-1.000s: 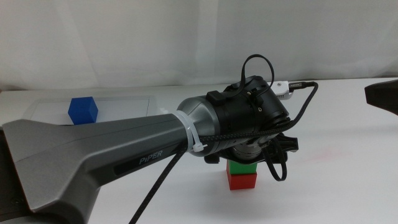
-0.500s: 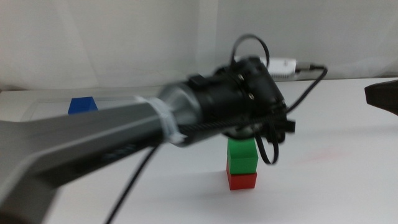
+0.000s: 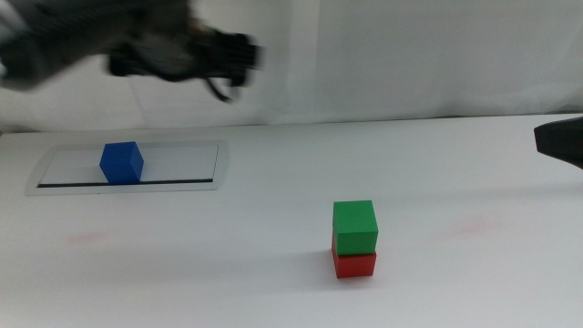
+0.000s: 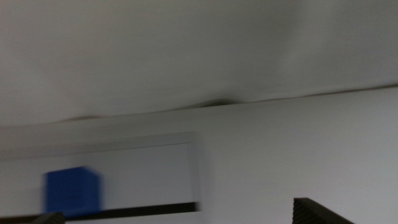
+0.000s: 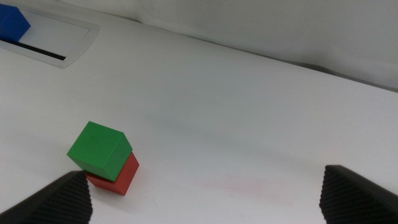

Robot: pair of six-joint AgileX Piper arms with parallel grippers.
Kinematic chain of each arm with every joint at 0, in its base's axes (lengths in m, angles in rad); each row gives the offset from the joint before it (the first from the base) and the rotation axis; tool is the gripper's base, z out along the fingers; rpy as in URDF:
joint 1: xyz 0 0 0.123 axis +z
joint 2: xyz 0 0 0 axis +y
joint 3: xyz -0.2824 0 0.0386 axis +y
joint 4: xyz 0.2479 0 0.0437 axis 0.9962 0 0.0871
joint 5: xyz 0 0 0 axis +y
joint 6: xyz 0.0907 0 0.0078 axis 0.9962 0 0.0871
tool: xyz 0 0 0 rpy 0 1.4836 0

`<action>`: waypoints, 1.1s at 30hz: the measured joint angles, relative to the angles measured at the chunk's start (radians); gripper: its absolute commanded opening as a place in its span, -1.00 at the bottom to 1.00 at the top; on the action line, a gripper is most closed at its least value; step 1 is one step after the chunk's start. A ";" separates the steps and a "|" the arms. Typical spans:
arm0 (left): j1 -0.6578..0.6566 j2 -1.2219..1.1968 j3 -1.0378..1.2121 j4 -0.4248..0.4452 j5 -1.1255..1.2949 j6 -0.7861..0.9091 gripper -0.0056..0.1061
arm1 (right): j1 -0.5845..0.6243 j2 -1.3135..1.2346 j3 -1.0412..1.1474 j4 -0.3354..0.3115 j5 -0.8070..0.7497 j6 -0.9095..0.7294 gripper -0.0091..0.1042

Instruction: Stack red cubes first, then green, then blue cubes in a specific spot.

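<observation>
The green cube point(image 3: 354, 225) sits squarely on the red cube point(image 3: 355, 263) on bare white tabletop right of centre. In the right wrist view the green cube point(image 5: 99, 149) and red cube point(image 5: 121, 177) stand free of both grippers. Alone on the grey-framed plate point(image 3: 182, 166) at the left rests the blue cube point(image 3: 121, 162). My left gripper point(image 3: 239, 56) hangs blurred, high above the table at the upper left. Its jaws are open and empty, with the blue cube point(image 4: 71, 191) well beyond them. At the right edge, my right gripper point(image 3: 560, 141) waits, open and empty.
Faint pink smudges point(image 3: 86, 240) mark the tabletop at the near left and to the right of the stack. A white backdrop closes off the far edge of the table. The plate point(image 5: 68, 34) shows far from the right gripper point(image 5: 208, 205).
The left arm has let go of the green cube, risen off the stack and swung up and left toward the plate. The stack now stands uncovered. The right gripper has not moved.
</observation>
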 measured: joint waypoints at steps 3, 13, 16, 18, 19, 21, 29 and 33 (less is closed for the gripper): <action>0.133 0.007 0.000 -0.063 0.000 0.072 0.74 | 0.000 0.000 0.000 0.000 0.000 0.000 0.98; 0.417 0.163 0.000 -0.171 -0.098 0.212 0.74 | 0.000 0.000 0.000 0.002 0.002 0.004 0.98; 0.436 0.213 0.000 -0.172 -0.124 0.218 0.74 | 0.000 0.000 0.000 0.004 0.002 0.004 0.98; 0.442 0.244 0.000 -0.177 -0.141 0.223 0.74 | 0.000 0.000 0.000 0.004 0.002 0.004 0.98; 0.445 0.260 0.000 -0.179 -0.149 0.223 0.74 | 0.000 0.000 0.000 0.004 0.002 0.004 0.98; 0.445 0.289 0.000 -0.183 -0.164 0.225 0.74 | 0.000 0.000 0.000 0.004 0.002 0.004 0.98; 0.447 0.367 0.000 -0.211 -0.239 0.233 0.74 | 0.000 0.000 0.000 0.004 0.009 0.004 0.98; 0.457 0.393 0.000 -0.226 -0.250 0.233 0.74 | 0.000 0.000 0.000 0.004 0.013 0.004 0.98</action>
